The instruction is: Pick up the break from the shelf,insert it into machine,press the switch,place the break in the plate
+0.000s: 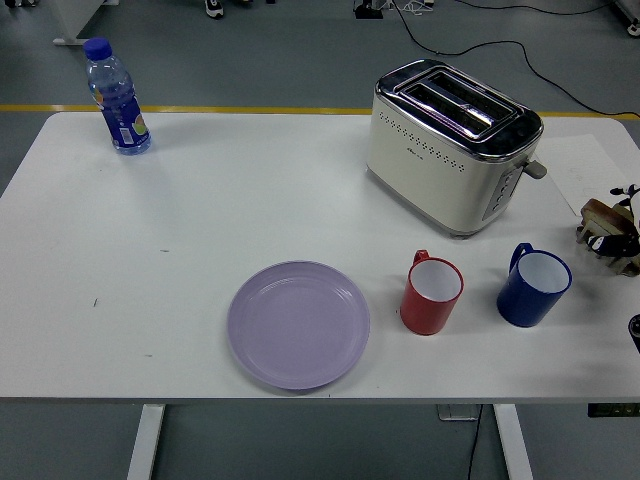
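Right robot hand (628,215) shows only as dark fingertips at the right edge, over the wooden bread shelf (606,233); whether it is clenched or grasping cannot be told. Brown bread slices (600,214) stand upright on edge in the shelf, their orientation otherwise unclear. Left of it, toward the far side, the cream toaster (450,145) sits on the white surface (200,220), its long axis running from far left to near right, both slots empty. A lilac plate (298,324) lies near the front edge.

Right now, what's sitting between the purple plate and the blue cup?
The head view shows a red mug standing between the purple plate and the blue cup, touching neither.
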Tool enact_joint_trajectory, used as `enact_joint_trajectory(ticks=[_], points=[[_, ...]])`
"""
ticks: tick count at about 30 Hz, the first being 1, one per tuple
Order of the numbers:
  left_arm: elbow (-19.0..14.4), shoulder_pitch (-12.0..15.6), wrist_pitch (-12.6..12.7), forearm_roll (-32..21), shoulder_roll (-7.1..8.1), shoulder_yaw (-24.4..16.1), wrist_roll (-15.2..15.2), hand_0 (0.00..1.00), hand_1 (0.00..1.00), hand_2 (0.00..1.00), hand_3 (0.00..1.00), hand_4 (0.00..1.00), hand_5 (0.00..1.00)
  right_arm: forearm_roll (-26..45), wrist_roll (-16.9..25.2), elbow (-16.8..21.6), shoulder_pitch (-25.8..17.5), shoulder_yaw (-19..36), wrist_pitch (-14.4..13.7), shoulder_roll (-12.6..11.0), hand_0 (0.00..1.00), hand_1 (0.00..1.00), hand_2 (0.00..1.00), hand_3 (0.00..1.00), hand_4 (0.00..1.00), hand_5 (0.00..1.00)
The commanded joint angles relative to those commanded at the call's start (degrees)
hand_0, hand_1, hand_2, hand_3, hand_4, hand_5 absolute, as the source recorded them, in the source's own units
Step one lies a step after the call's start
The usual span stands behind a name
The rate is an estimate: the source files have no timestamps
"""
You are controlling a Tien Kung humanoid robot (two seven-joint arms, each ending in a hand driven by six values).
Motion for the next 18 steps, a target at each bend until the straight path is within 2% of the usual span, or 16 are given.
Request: enact_joint_trajectory(ticks=[4,5,10,11,16,17,18], points=[[0.0,0.01,0.0,0.04,-0.01,-0.06,0.05,0.69,0.713,0.728,0.578,0.337,0.918,-0.47,-1.1,-0.62,0.78,-0.83,-0.24,-0.06,0.724,0.699,0.688,0.765,0.804,0.194],[0.0,0.0,-0.01,0.16,-0.02,-0.12,0.08,0.69,0.713,0.728,0.578,0.337,0.918,-0.47,-1.44,-0.63,1.01,-1.22,-0.29,-0.15,0.619,0.608,0.599,0.695,0.728,0.152],[0.0,-0.2,0.0,0.38,0.07,-0.36,0.13,0.69,0.713,0.728,0.578,0.337,0.918,-0.19,-2.41,-0.19,1.68,-2.18,-0.48,-0.62,0.619,0.608,0.599,0.695,0.728,0.152],[0.0,-0.23,0.01,0.39,0.08,-0.37,0.13,0.69,0.713,0.728,0.578,0.337,0.918,-0.17,-2.45,-0.18,1.78,-2.31,-0.55,-0.68,0.526,0.546,0.558,0.658,0.626,0.097],[0.0,-0.33,0.03,0.4,0.1,-0.43,0.14,0.69,0.713,0.728,0.578,0.337,0.918,-0.44,-3.02,-0.43,2.32,-2.89,-0.15,-0.91,0.526,0.546,0.558,0.658,0.626,0.097],[0.0,-0.33,0.03,0.42,0.1,-0.46,0.14,0.69,0.713,0.728,0.577,0.336,0.919,-0.53,-3.2,-0.53,2.42,-3.03,0.14,-0.96,0.466,0.497,0.513,0.61,0.591,0.066],[0.0,-0.33,0.04,0.43,0.09,-0.48,0.13,0.69,0.713,0.728,0.577,0.336,0.919,-0.62,-3.38,-0.63,2.52,-3.18,0.48,-1.01,0.466,0.497,0.513,0.61,0.591,0.066]])
